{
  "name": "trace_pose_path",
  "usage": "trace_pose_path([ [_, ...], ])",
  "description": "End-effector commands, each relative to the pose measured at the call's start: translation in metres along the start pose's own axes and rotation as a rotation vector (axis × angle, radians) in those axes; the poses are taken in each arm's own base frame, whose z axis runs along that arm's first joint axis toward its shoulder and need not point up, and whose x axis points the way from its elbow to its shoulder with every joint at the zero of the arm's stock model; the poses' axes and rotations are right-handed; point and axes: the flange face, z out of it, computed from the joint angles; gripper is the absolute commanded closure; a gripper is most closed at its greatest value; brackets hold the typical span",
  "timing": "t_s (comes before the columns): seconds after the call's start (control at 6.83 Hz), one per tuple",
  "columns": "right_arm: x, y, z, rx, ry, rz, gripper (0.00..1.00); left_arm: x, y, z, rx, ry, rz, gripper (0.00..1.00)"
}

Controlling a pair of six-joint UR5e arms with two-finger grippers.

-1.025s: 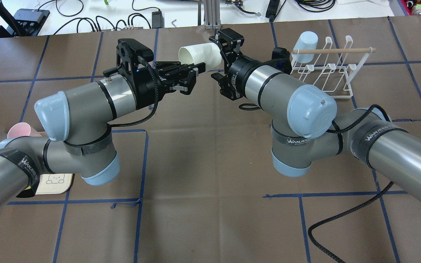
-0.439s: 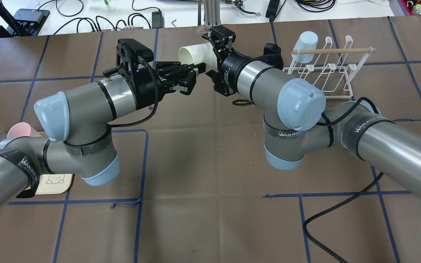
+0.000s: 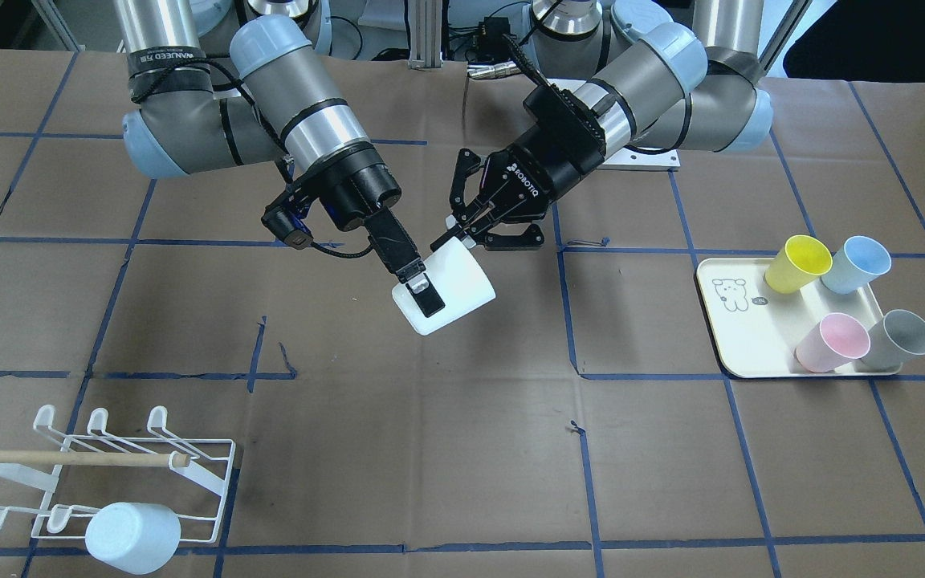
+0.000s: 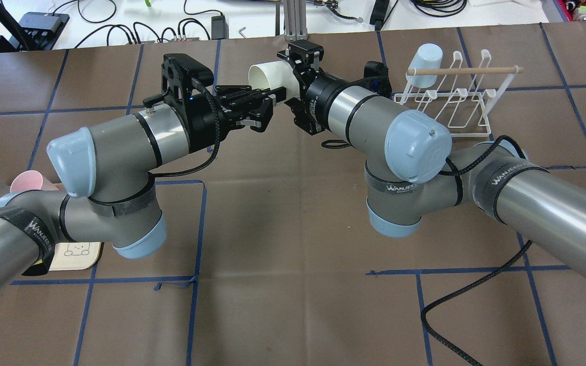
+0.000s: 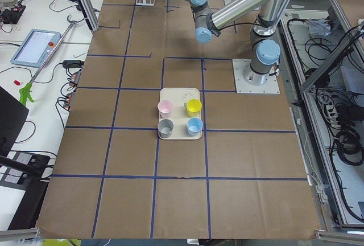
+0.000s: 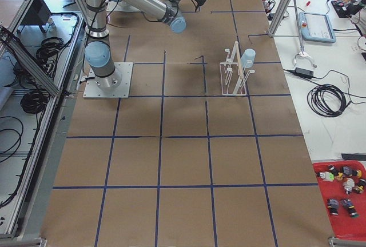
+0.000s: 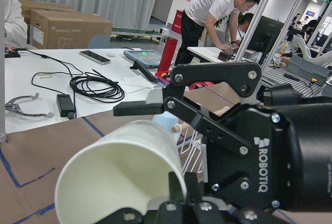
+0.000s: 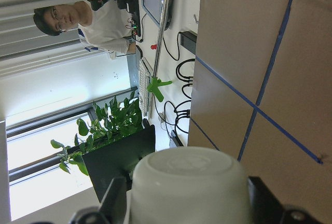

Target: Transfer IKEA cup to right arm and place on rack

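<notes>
The white IKEA cup (image 3: pixel 462 281) is held on its side in the air over the table's middle, also seen from above (image 4: pixel 272 76). My left gripper (image 3: pixel 453 237) is shut on its rim, one finger inside the mouth (image 7: pixel 176 187). My right gripper (image 3: pixel 433 307) straddles the cup's closed end with its jaws wide, one finger (image 3: pixel 422 293) lying along the wall. The right wrist view shows the cup's base (image 8: pixel 189 182) between both fingers. I see no squeeze on it. The white wire rack (image 3: pixel 109 474) stands far off on the right arm's side.
A pale blue cup (image 3: pixel 133 536) hangs upturned on the rack's corner peg. The cream bear tray (image 3: pixel 739 337) on the left arm's side holds yellow, blue, pink and grey cups. A black cable (image 4: pixel 476 305) trails over the table under the right arm.
My right gripper has slid leftward along the cup, so its fingers now reach around the base. The left gripper and the cup have stayed put.
</notes>
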Motion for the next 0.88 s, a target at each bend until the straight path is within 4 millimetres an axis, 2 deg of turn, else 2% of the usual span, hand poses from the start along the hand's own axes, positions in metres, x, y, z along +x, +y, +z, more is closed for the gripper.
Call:
trace_pose_path([
  [0.0, -0.002, 0.003, -0.0016, -0.022, -0.008, -0.01, 0.51, 0.0003, -0.0004, -0.0003, 0.001, 0.0, -0.001, 0.94],
  [0.15, -0.0021, 0.0031, -0.0018, -0.022, -0.01, -0.011, 0.55, 0.0007, -0.0015, -0.0007, 0.003, 0.0, 0.003, 0.89],
  [0.59, -0.0028, 0.0034, -0.0025, -0.023, -0.013, -0.012, 0.58, -0.0023, -0.0025, 0.001, 0.002, 0.0, -0.067, 0.06],
  [0.73, -0.0016, 0.0029, -0.0019, -0.021, -0.01, -0.011, 0.58, -0.0027, -0.0038, 0.0003, 0.005, -0.003, -0.073, 0.01],
])
